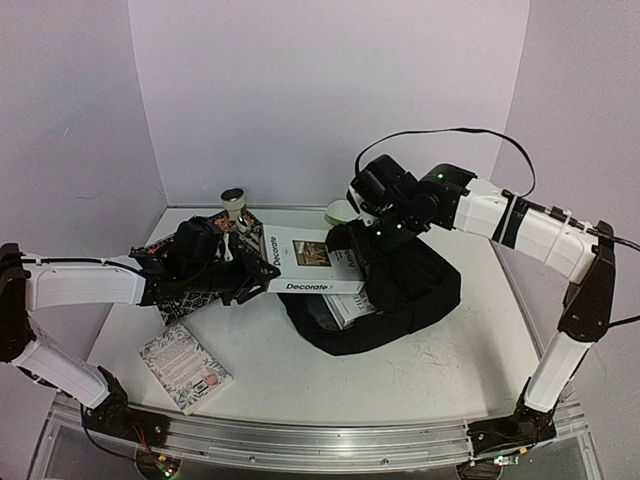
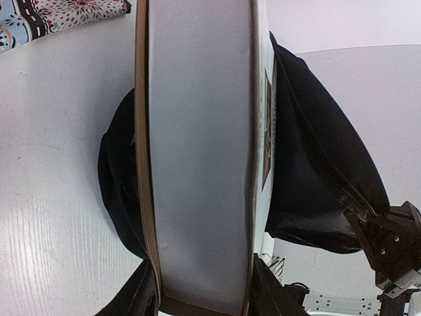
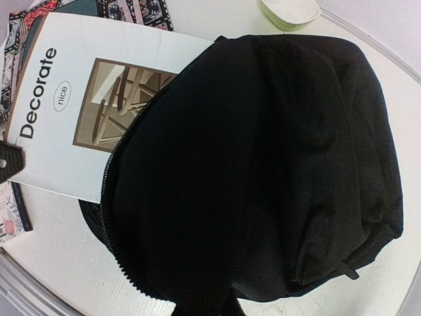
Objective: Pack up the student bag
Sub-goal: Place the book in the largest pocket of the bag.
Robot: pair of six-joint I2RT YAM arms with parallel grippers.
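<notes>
- The student bag (image 1: 410,290) lies slumped on the counter (image 1: 430,375) in front of the right arm. Its mouth is turned toward the left arm, with the upper zip edge lifted off the lower one.
- The right gripper (image 1: 365,243) sits at the bag's raised rim with its fingers pressed fully together. It appears to pinch the fabric beside the zip and hold the mouth up (its own wrist view is almost all black cloth, so the pinch itself is hidden).
- The left gripper (image 1: 245,282) is on the side that the bag's mouth faces. Its fingers are roughly half spread and clamped on the two covers of the Decorate book (image 1: 310,262), at the end farthest from the bag.
- The book's long axis runs from the left fingers straight toward the bag's mouth. Its far corner is already tucked under the lifted zip edge, and most of the cover is outside the bag.
- The coming move looks like a push along that axis by the left arm, which alone holds the book, while the right arm only props the opening.
- The likely snag is the book's leading corner catching the zip edge or the sagging fabric rather than sliding under it.
</notes>
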